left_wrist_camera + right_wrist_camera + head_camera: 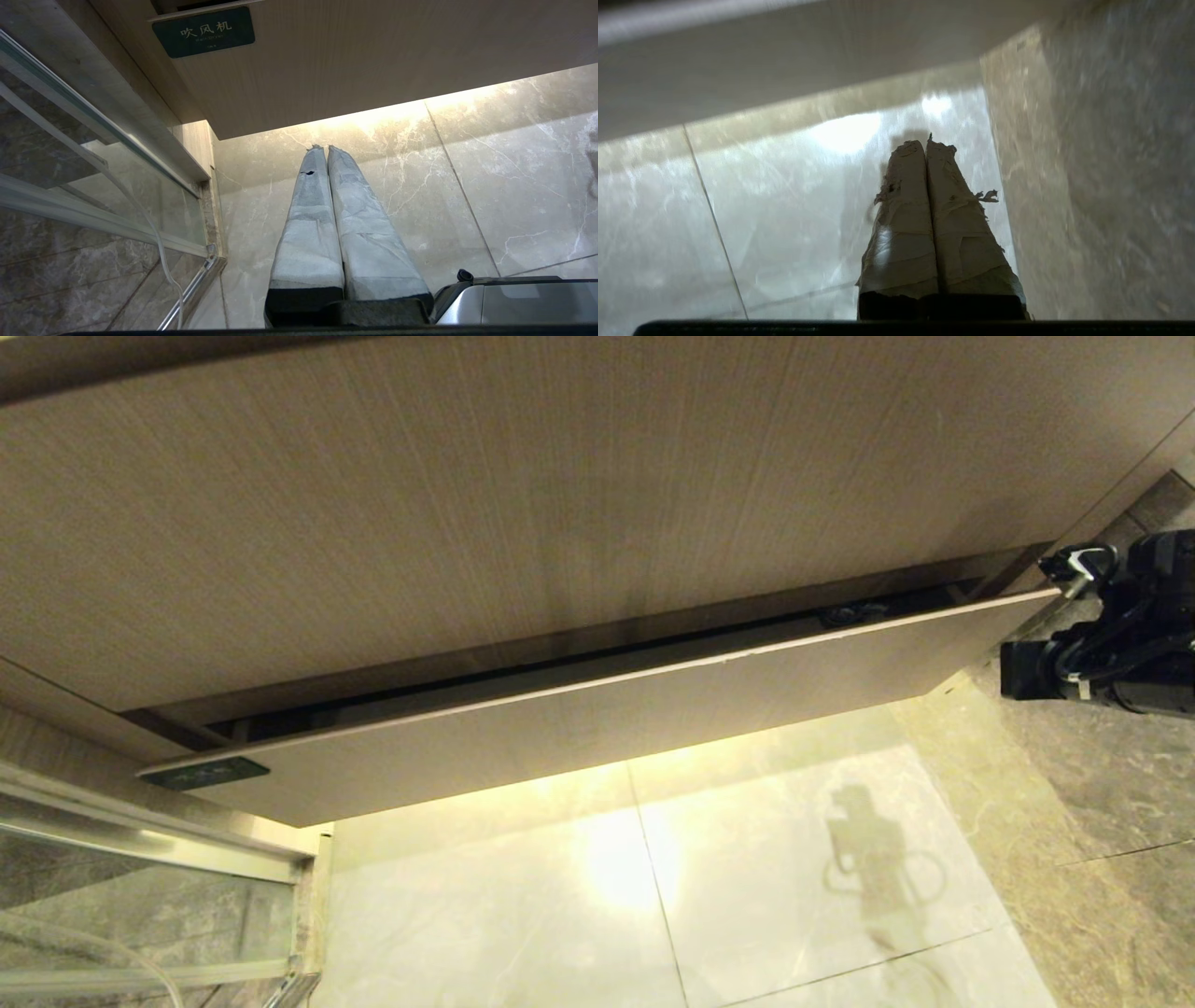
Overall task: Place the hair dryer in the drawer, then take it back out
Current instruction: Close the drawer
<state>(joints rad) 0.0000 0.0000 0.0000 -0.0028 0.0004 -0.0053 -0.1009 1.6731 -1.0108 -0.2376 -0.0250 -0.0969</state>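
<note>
Hair dryer is nowhere that I can make out in any of my three views; the nearest hint is a dark lump (854, 613) in the drawer's narrow gap, upper right of centre in the head view, too hidden to name.

My right gripper (927, 147) is clenched, its two tape-wrapped fingers (903, 219) pressed flat together with nothing between them. It hangs over the pale marble floor (784, 210), below the drawer front (784, 79) that crosses the top of the right wrist view. In the head view only the black right arm (1111, 635) shows, at the right edge, just beside the drawer's right end.

My left gripper (325, 149) is likewise clenched on nothing (fingers (364, 224) together along their whole length), parked over the floor beneath the drawer's left end.

The drawer (597, 728) stands slightly open, a dark slot between its wooden front and the cabinet panel (523, 495) above. A dark green label (204, 31) sits at the front's left corner. A glass partition (70, 154) fills the left of the left wrist view.
</note>
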